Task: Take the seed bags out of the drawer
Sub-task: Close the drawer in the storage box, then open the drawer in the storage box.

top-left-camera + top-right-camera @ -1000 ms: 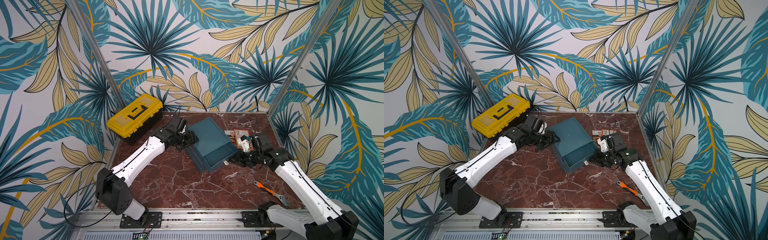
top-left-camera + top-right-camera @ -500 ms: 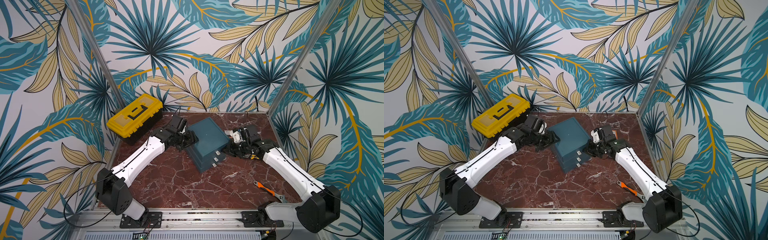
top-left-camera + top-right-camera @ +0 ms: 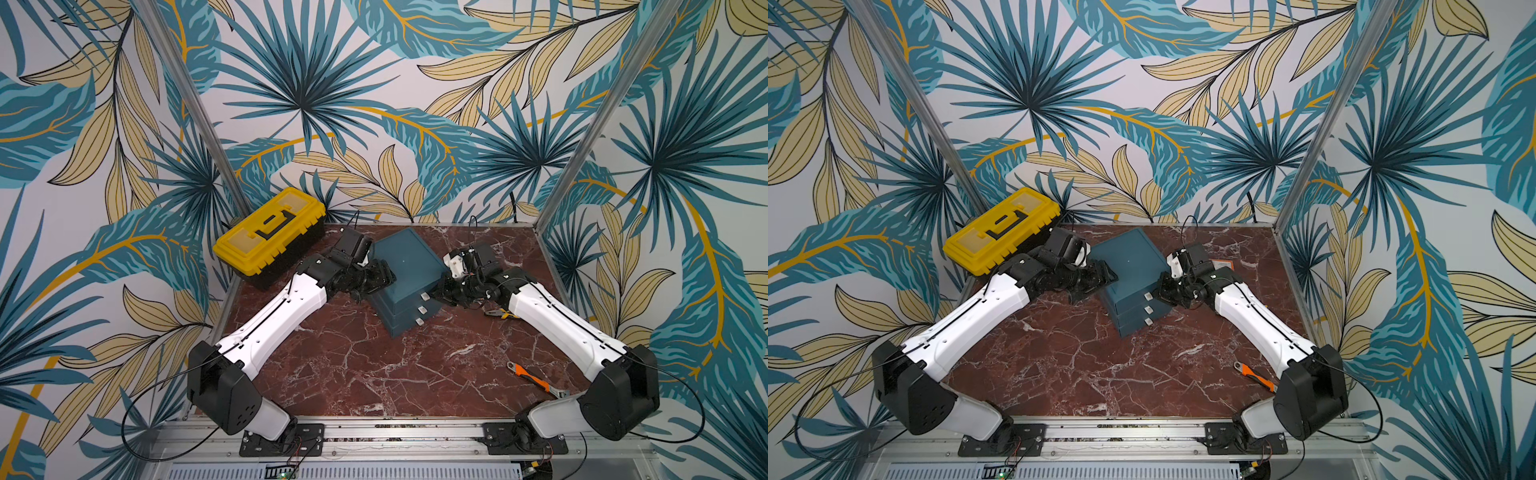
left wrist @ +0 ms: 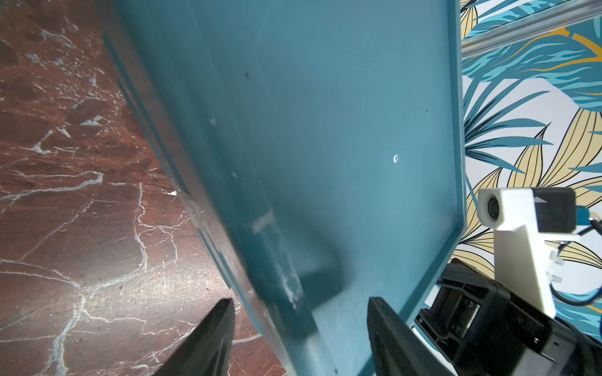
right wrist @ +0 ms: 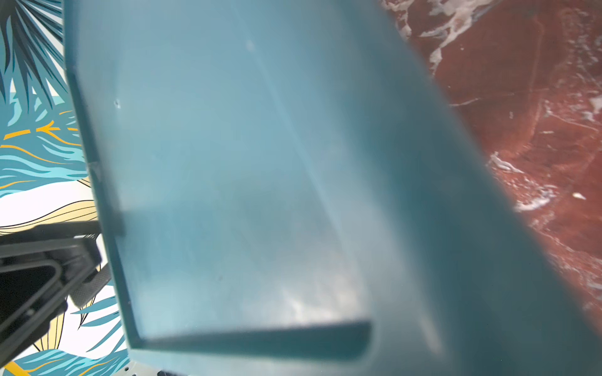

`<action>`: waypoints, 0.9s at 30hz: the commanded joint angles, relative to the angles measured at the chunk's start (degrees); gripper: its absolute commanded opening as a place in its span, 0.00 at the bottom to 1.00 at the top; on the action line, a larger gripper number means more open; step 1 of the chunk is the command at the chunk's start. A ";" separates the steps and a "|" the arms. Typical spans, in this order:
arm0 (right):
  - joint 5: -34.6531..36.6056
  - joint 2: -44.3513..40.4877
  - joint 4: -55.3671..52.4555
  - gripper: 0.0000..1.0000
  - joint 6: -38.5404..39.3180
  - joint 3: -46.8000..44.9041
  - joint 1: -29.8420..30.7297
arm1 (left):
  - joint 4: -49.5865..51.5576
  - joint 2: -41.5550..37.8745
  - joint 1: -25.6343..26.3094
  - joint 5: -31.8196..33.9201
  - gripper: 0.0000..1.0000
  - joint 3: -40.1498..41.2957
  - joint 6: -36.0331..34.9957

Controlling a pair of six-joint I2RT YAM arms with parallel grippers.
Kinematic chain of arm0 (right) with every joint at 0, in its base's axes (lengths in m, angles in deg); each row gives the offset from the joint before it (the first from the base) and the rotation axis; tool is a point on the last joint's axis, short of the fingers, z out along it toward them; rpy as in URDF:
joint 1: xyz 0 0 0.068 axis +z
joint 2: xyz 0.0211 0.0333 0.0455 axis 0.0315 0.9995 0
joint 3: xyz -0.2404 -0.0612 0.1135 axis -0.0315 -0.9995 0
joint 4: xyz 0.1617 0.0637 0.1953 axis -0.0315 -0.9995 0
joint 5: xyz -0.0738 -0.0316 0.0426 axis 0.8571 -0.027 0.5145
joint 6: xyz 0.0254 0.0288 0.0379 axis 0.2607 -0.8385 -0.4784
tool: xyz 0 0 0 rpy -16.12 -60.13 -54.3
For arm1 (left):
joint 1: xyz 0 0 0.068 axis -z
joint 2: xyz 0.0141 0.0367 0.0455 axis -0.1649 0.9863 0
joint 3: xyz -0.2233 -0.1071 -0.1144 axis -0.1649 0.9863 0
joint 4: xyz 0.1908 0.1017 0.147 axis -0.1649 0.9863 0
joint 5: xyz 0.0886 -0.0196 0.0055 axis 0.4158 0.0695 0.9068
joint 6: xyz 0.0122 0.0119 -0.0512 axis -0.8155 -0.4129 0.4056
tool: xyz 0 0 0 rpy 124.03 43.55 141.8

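The teal drawer cabinet (image 3: 409,266) (image 3: 1129,262) stands at the middle back of the table with its three white-handled drawers (image 3: 420,309) pushed in. An orange seed bag (image 3: 1222,263) peeks out on the table behind my right wrist; what lies inside the drawers is hidden. My left gripper (image 3: 380,276) (image 4: 299,325) is open, its fingers (image 4: 221,328) straddling the cabinet's (image 4: 325,130) left corner edge. My right gripper (image 3: 440,291) (image 3: 1163,289) is shut at the cabinet's right front corner by the top handle. In the right wrist view its fingers are hidden and the cabinet (image 5: 228,162) fills the picture.
A yellow toolbox (image 3: 270,235) sits at the back left, close behind my left wrist. An orange-handled wrench (image 3: 534,378) lies near the front right by the right arm's base. Metal posts and patterned walls close in the marble table (image 3: 374,374).
The top drawer stood pulled out a second ago and is now pushed in. My right arm swung back and inward to the cabinet's right front corner. The left arm barely moved.
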 commanded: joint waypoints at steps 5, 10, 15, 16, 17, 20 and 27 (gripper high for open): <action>2.27 -1.95 2.41 0.04 -0.95 -1.17 0.47 | -1.29 -0.57 0.52 -0.22 0.65 -1.66 0.46; 4.00 -7.44 2.91 0.12 -2.41 -6.74 0.39 | -1.45 -0.11 0.67 -0.40 0.63 -1.00 0.26; 4.16 -12.74 7.39 0.25 -6.97 -16.53 0.39 | -1.43 0.46 0.73 -0.80 0.62 -0.86 -0.06; 4.04 -13.41 8.77 0.27 -8.35 -18.52 0.37 | -1.45 0.51 0.70 -0.83 0.62 -0.86 -0.14; 3.57 -14.15 11.21 0.29 -10.14 -20.88 0.38 | -1.37 0.54 0.76 -0.83 0.62 -0.78 -0.21; 1.44 -15.38 22.04 0.37 -16.64 -28.01 0.38 | -1.37 0.52 0.77 -0.82 0.62 -0.56 -0.36; -0.42 -13.14 42.20 0.52 -26.42 -36.96 0.37 | -1.44 0.65 0.77 -1.38 0.62 -0.60 -0.40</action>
